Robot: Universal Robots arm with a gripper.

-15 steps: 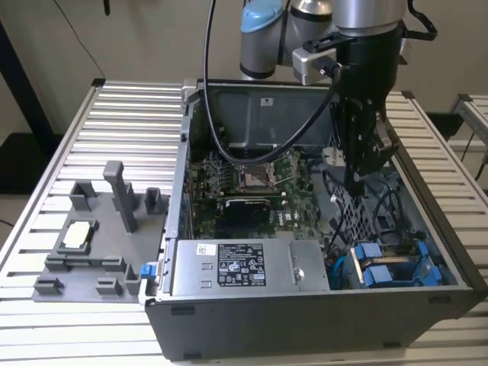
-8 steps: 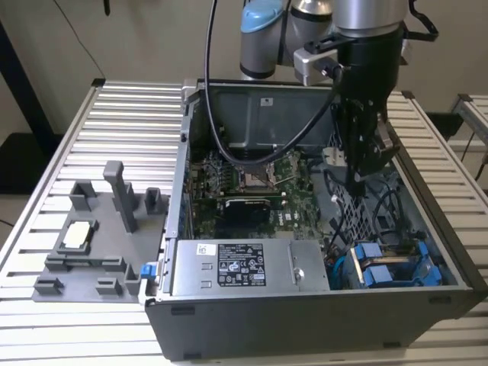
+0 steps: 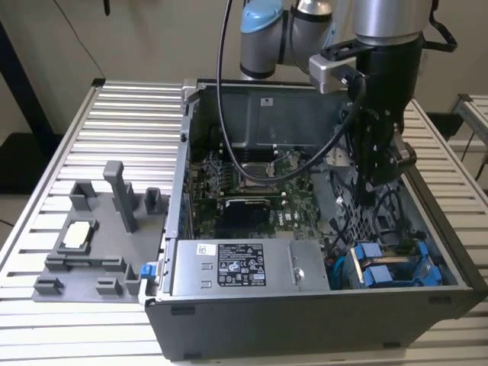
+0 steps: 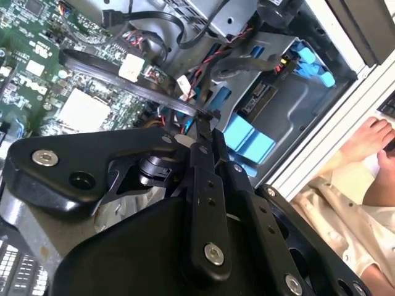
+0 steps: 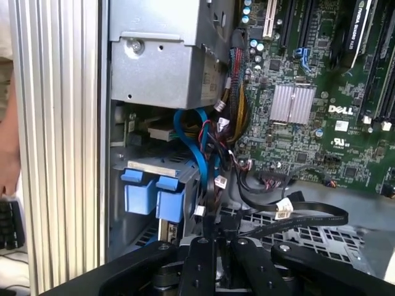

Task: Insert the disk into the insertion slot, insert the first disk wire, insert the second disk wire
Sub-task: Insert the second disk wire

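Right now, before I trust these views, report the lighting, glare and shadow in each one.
Exterior view: even room light, but the bay around the disk is dim. Second wrist view: glare washes out the case rim, and the gripper reads as a dark mass. First wrist view: the slatted table glares bright, while the disk's bay lies in shadow.

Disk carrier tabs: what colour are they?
Bright blue; the tabs show best in the first wrist view.
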